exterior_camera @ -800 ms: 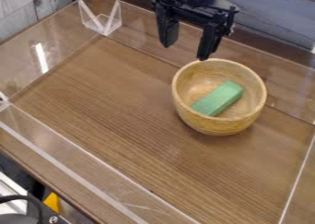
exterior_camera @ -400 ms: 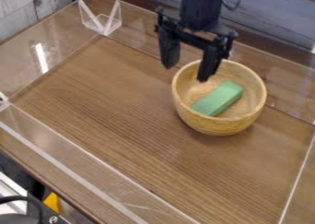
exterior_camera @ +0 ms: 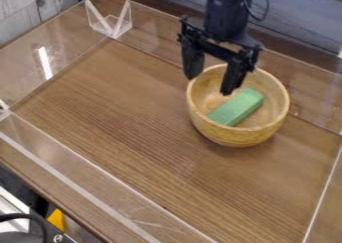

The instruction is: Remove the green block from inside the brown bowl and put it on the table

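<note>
Block: the green block [exterior_camera: 237, 108] lies flat inside the bowl [exterior_camera: 239, 131], untouched.
Bowl: sits on the tabletop [exterior_camera: 120, 97], toward its right side.
Gripper [exterior_camera: 214, 79]: pointing down over the bowl's left rim, jaws spread wide, holding nothing.

Low clear plastic walls [exterior_camera: 80, 202] catching pale glare, a folded clear plastic piece [exterior_camera: 110, 19] at the far left corner, dark floor and a yellow-and-black object [exterior_camera: 54, 225] below the near edge, even indoor light
</note>
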Controlling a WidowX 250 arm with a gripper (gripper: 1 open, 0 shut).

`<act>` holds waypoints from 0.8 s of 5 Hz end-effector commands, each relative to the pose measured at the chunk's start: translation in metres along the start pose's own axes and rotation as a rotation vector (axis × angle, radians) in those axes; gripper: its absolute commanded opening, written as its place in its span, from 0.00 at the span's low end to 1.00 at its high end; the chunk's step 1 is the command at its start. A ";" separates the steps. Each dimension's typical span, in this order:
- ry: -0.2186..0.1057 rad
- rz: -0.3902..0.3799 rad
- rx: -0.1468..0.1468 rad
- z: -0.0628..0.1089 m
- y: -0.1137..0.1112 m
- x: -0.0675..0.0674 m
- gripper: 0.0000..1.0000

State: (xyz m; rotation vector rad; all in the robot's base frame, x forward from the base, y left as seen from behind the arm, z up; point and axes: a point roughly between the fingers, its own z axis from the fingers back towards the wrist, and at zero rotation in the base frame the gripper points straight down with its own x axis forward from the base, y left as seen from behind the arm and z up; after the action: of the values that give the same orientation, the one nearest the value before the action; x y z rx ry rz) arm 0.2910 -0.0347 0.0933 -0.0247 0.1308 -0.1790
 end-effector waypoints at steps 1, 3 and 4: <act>-0.049 -0.102 0.011 0.004 -0.021 0.000 1.00; -0.066 -0.080 0.020 -0.011 -0.045 0.016 1.00; -0.066 -0.042 0.016 -0.015 -0.052 0.013 1.00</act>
State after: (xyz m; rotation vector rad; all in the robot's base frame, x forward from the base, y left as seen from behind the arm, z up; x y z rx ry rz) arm 0.2893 -0.0864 0.0669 -0.0097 0.1043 -0.2186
